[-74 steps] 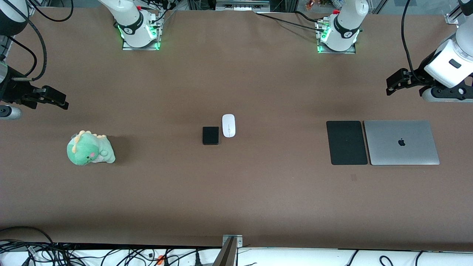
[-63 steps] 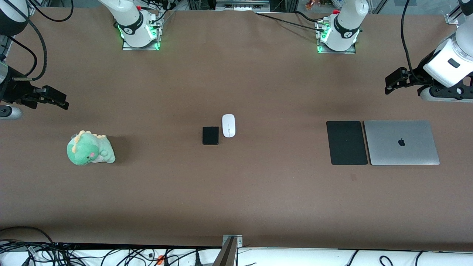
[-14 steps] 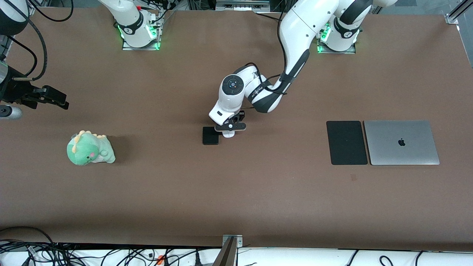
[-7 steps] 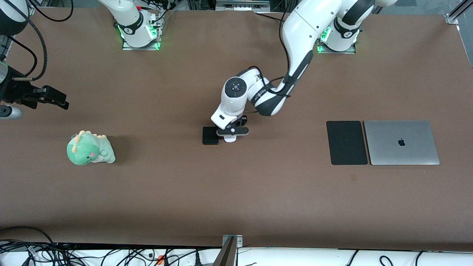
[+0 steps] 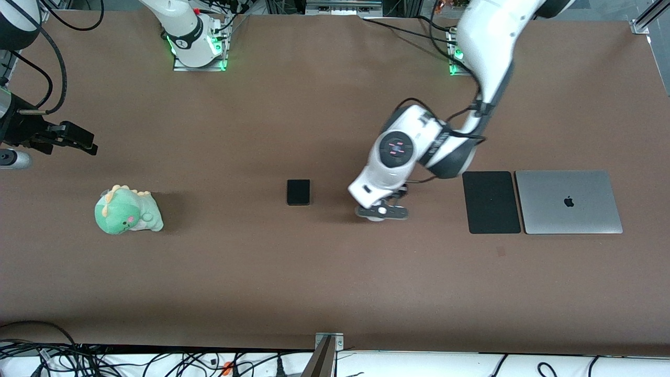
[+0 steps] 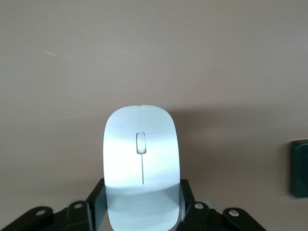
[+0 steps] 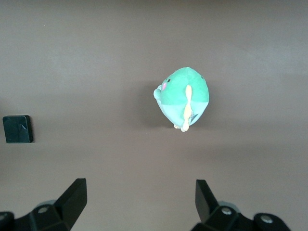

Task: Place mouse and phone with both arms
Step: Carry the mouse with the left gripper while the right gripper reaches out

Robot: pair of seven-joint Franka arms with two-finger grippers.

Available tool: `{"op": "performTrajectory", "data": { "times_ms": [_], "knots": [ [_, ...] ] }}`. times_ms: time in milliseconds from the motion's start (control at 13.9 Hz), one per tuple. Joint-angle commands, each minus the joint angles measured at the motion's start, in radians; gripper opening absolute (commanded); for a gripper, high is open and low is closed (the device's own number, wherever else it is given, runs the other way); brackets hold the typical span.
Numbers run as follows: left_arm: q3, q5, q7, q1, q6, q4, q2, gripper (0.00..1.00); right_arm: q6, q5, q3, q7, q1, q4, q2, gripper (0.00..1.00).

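Your left gripper has its fingers clamped on the glossy white oval mouse, up over bare brown table between the small matte black phone and the flat black mat. Your right gripper waits wide open, holding nothing, back from the green plush dinosaur.

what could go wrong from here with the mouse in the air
The left gripper grips the glossy mouse only at its rear end, over bare table, so it may slip or tilt out. The black mat butts against the laptop, so a careless set-down could land on the laptop. The right gripper waits open.
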Motion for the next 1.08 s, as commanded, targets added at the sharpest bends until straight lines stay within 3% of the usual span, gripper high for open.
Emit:
{"op": "performTrajectory", "data": {
  "times_ms": [0, 431, 646, 790, 1006],
  "knots": [
    [-0.031, 0.017, 0.183, 0.148, 0.013, -0.218, -0.15, 0.0, -0.021, -0.002, 0.015, 0.004, -0.012, 0.015, 0.015, 1.0],
    [-0.029, 0.031, 0.478, 0.444, 0.025, -0.397, -0.193, 0.0, -0.005, 0.004, 0.016, 0.114, 0.083, 0.006, 0.042, 1.0],
    [-0.031, 0.031, 0.491, 0.546, 0.157, -0.519, -0.193, 0.0, 0.045, 0.033, 0.016, 0.219, 0.162, 0.006, 0.087, 1.0],
    [-0.029, 0.031, 0.491, 0.561, 0.27, -0.575, -0.181, 0.0, 0.091, 0.035, 0.016, 0.318, 0.239, 0.006, 0.128, 1.0],
    [-0.029, 0.031, 0.491, 0.563, 0.294, -0.567, -0.16, 0.0, 0.183, 0.033, 0.016, 0.458, 0.337, 0.006, 0.214, 1.0]
  ]
}}
